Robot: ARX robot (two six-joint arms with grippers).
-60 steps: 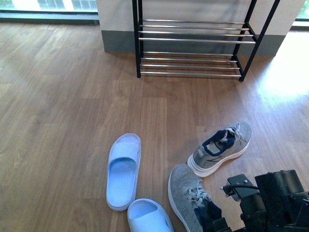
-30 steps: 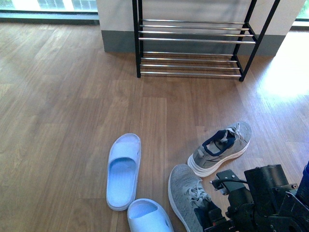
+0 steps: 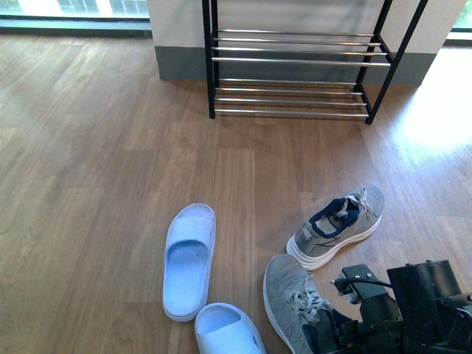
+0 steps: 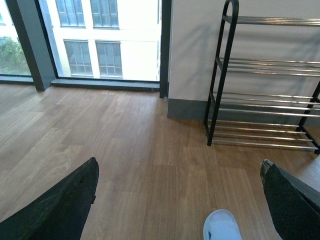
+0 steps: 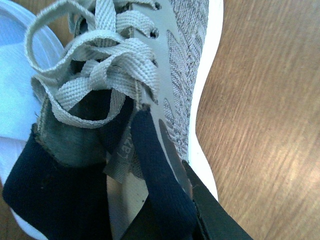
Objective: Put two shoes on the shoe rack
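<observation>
**Right arm on sneaker collar, well short of rack**

Your right gripper (image 5: 167,210) looks pinched on the navy collar of the grey knit sneaker with thick white sole (image 3: 291,299), well short of the black metal-framed shoe rack with chrome bars (image 3: 295,60). The collar likely offers a firm lifting edge. Your left gripper (image 4: 177,200) gapes wide and empty, facing the rack.

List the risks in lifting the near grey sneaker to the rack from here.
1. The right gripper pinches the near grey knit sneaker with the white sole only at its soft navy collar; the shoe could sag or slip out when lifted.
2. Its loose grey laces could snag on the finger.
3. The pale blue slide lies close beside it and might get dragged.
</observation>
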